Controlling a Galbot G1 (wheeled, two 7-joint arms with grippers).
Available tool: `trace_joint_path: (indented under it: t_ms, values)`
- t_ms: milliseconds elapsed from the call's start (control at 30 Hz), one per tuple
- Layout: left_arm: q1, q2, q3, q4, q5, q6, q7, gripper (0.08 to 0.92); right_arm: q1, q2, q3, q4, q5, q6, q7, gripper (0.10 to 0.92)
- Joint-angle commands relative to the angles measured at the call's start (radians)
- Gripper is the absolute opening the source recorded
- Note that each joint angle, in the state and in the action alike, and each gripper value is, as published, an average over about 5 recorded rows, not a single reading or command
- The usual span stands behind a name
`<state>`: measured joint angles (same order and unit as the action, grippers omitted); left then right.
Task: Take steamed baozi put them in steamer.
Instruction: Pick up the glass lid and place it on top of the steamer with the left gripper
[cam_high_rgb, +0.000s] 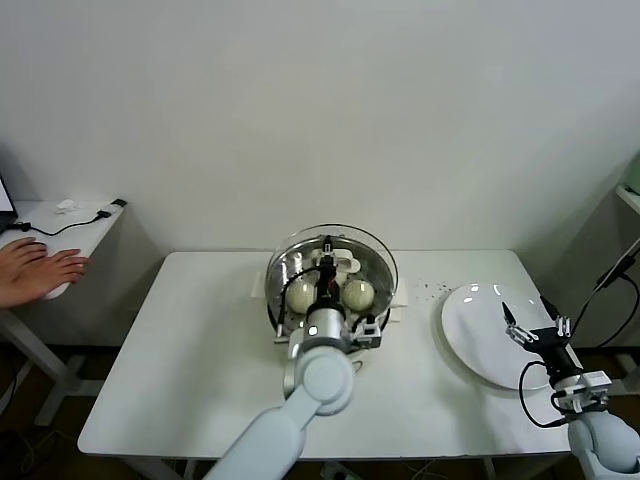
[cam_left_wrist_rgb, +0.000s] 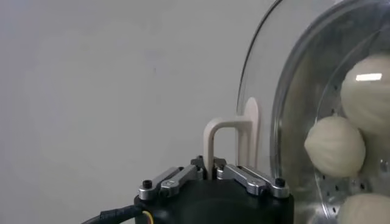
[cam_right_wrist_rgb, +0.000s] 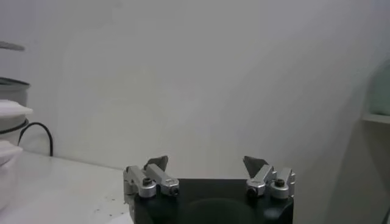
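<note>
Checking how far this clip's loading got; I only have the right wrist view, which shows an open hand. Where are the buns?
Observer: At least three pale cream round dough buns lie in the shiny steel steamer.
Operator: Is it covered?
Observer: The left hand is shut on the white handle of the round glass lid, over the steamer.
Operator: What's under my hand?
Observer: The right hand hovers above a flat white plate with no buns on it.

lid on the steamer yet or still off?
Not seated. The left gripper is shut on the white handle, holding the glass lid tilted over the steamer; baozi visible through it.
</note>
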<state>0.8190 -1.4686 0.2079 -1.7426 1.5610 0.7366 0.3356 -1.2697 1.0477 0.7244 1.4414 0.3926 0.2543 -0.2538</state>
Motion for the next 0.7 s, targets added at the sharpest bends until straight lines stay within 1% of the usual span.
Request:
trace_joint_path:
  t_ms: [33, 400, 700]
  values:
    - [-0.026, -0.086, 0.011, 0.150, 0.031, 0.049, -0.003, 0.155, 0.003, -0.001, 0.005, -0.011, 0.001, 0.003, -0.003, 0.823]
    - [-0.021, -0.067, -0.024, 0.160, 0.020, 0.049, -0.001, 0.155, 0.009, 0.001, 0.002, -0.015, -0.002, 0.005, -0.006, 0.823]
    - [-0.013, -0.058, -0.042, 0.146, 0.000, 0.049, -0.003, 0.155, 0.010, 0.004, 0.002, -0.018, -0.008, 0.006, -0.007, 0.823]
